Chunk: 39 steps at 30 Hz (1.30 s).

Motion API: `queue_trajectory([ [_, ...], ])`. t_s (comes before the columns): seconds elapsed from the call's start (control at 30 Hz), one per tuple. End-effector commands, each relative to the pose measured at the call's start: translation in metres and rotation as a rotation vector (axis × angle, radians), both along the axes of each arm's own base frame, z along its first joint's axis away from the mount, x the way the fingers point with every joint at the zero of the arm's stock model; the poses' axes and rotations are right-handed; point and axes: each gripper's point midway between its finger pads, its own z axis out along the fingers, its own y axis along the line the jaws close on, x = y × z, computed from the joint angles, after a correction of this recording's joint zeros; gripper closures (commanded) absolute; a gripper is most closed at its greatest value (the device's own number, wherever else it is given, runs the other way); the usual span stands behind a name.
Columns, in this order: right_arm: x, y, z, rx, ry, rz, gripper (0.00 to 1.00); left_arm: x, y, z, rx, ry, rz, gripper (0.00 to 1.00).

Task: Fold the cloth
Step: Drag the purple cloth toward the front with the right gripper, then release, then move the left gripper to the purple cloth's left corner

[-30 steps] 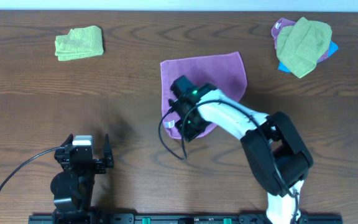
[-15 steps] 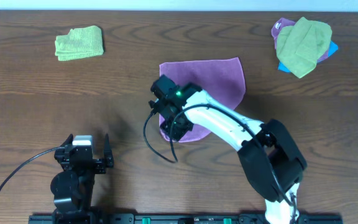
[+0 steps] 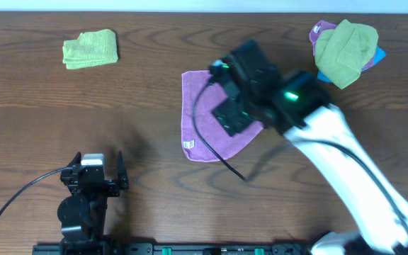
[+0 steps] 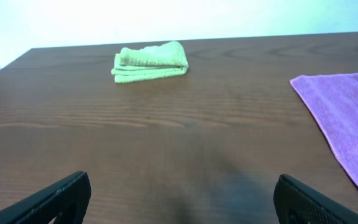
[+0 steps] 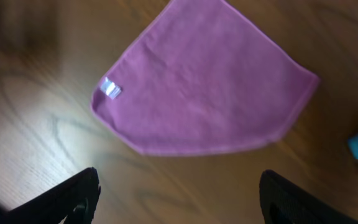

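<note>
The right gripper [image 3: 234, 117], which had sat closed and low over the 7 o'clock corner of the cloth [image 3: 200, 106], spread its jaws wide and let go. It rose and swung away toward 2 o'clock. The freed corner with the white tag [image 3: 188, 145] lay flat and uncovered afterwards.

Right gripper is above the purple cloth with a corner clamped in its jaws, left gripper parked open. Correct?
Not quite. The right gripper is above the purple cloth, but its jaws are open and hold nothing: the right wrist view shows the cloth lying on the table, clear of both fingers. The left gripper is parked open.
</note>
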Motion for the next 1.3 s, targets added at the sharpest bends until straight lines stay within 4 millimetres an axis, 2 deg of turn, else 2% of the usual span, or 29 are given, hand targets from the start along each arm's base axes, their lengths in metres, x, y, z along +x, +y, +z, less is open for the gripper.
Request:
queue_trajectory([
  [0.0, -0.013, -0.019, 0.019, -0.012, -0.035, -0.019, 0.17, 0.0, -0.005, -0.006, -0.016, 0.008, -0.025, 0.04],
  [0.07, -0.026, -0.032, 0.03, -0.015, -0.047, -0.033, 0.16, 0.0, -0.026, -0.005, -0.097, 0.007, -0.127, 0.05],
  [0.13, -0.037, -0.044, 0.04, -0.022, -0.065, -0.05, 0.15, -0.005, -0.056, 0.0, -0.24, 0.005, -0.275, 0.05],
  [0.27, -0.067, -0.068, 0.061, -0.006, -0.102, -0.059, 0.12, -0.021, -0.102, 0.026, -0.408, -0.028, -0.55, 0.05],
  [0.4, -0.097, -0.088, 0.074, 0.018, -0.121, -0.056, 0.07, -0.046, -0.134, 0.046, -0.495, -0.033, -0.79, 0.05],
  [0.47, -0.111, -0.098, 0.079, 0.029, -0.127, -0.061, 0.01, -0.055, -0.142, 0.054, -0.517, -0.038, -0.863, 0.05],
  [0.53, -0.123, -0.105, 0.081, 0.048, -0.126, -0.073, 0.01, -0.067, -0.151, 0.061, -0.542, -0.032, -0.948, 0.05],
  [0.63, -0.146, -0.109, 0.085, 0.111, -0.102, -0.067, 0.01, -0.067, -0.151, 0.065, -0.527, -0.055, -0.956, 0.05],
  [0.7, -0.159, -0.113, 0.087, 0.15, -0.092, -0.077, 0.01, -0.069, -0.152, 0.067, -0.58, -0.029, -0.959, 0.05],
  [0.87, -0.174, -0.11, 0.091, 0.218, -0.082, -0.056, 0.01, -0.08, -0.158, 0.082, -0.653, -0.017, -1.017, 0.04],
  [0.93, -0.178, -0.107, 0.092, 0.242, -0.07, -0.04, 0.01, -0.076, -0.155, 0.089, -0.688, -0.035, -0.989, 0.05],
  [1.0, -0.178, -0.107, 0.092, 0.246, -0.068, -0.049, 0.01, -0.07, -0.152, 0.085, -0.739, -0.006, -0.936, 0.05],
  [1.17, -0.169, -0.117, 0.092, 0.192, -0.111, -0.091, 0.01, -0.047, -0.136, 0.054, -0.825, 0.092, -0.731, 0.05],
  [1.27, -0.161, -0.126, 0.094, 0.154, -0.155, -0.126, 0.01, -0.04, -0.135, 0.051, -0.821, 0.105, -0.716, 0.05],
])
